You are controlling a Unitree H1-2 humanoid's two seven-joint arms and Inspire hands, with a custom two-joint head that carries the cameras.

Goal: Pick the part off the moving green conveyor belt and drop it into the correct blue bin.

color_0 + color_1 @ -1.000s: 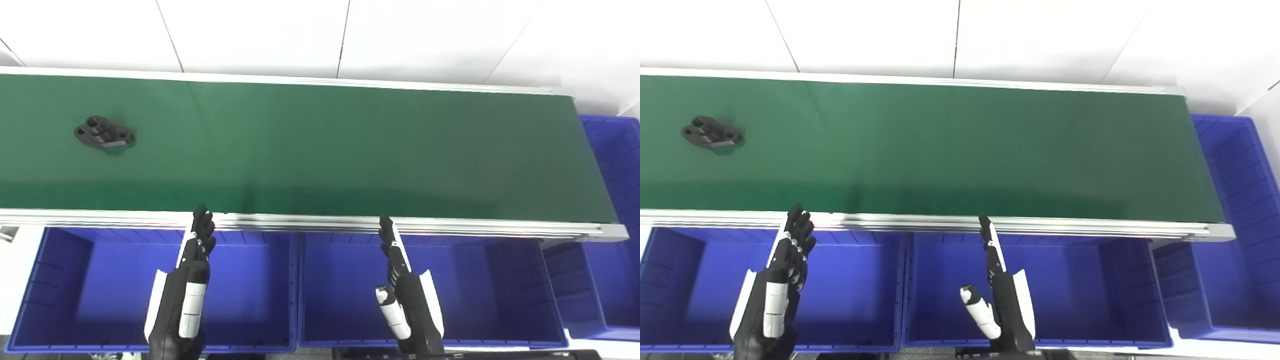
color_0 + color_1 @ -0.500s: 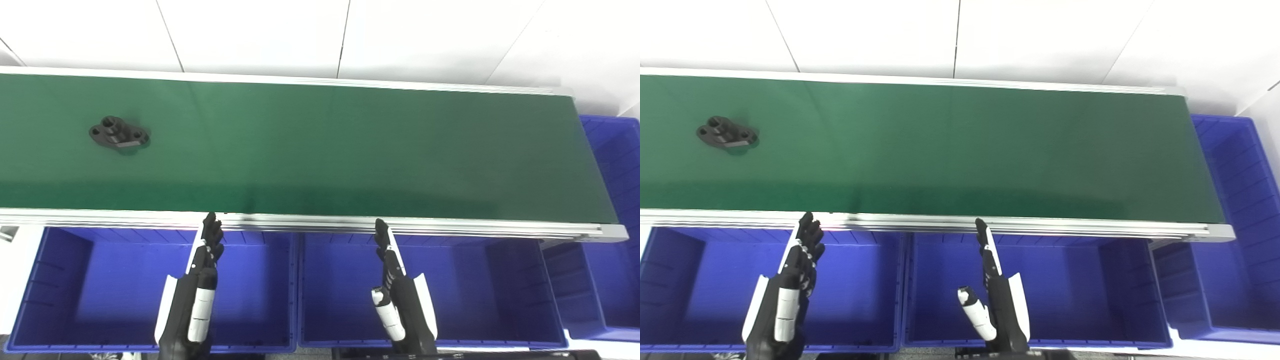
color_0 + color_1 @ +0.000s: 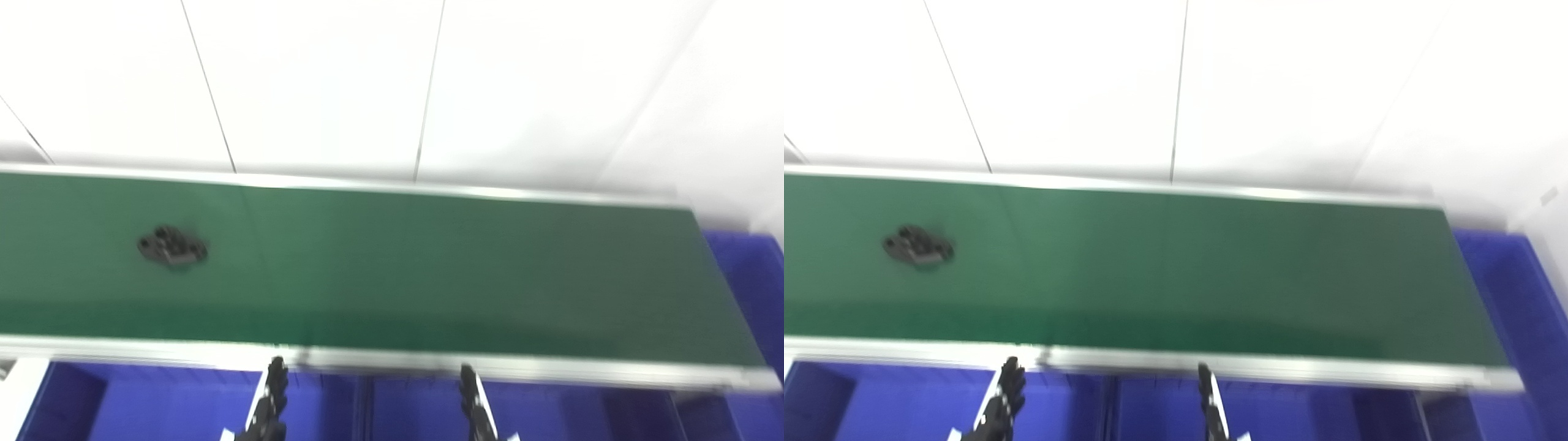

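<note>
A small black part (image 3: 171,248) with round holes lies flat on the left stretch of the green conveyor belt (image 3: 429,275), blurred in both views. Only the fingers of my two hands show at the bottom edge, over the blue bins just below the belt's near rail. The left hand (image 3: 269,410) is right of and well nearer than the part. The right hand (image 3: 478,410) is further right. Both have straight fingers and hold nothing. The palms and thumbs are cut off by the picture's edge.
Blue bins run along the belt's near side, one at the left (image 3: 153,404) and one at the right (image 3: 582,410). Another blue bin (image 3: 753,269) stands past the belt's right end. A silver rail (image 3: 551,367) edges the belt; a white wall stands behind.
The camera has tilted up, so the whole scene sits lower and is blurred. The part has ridden a little to the right on the belt. Both hands still point at the rail.
</note>
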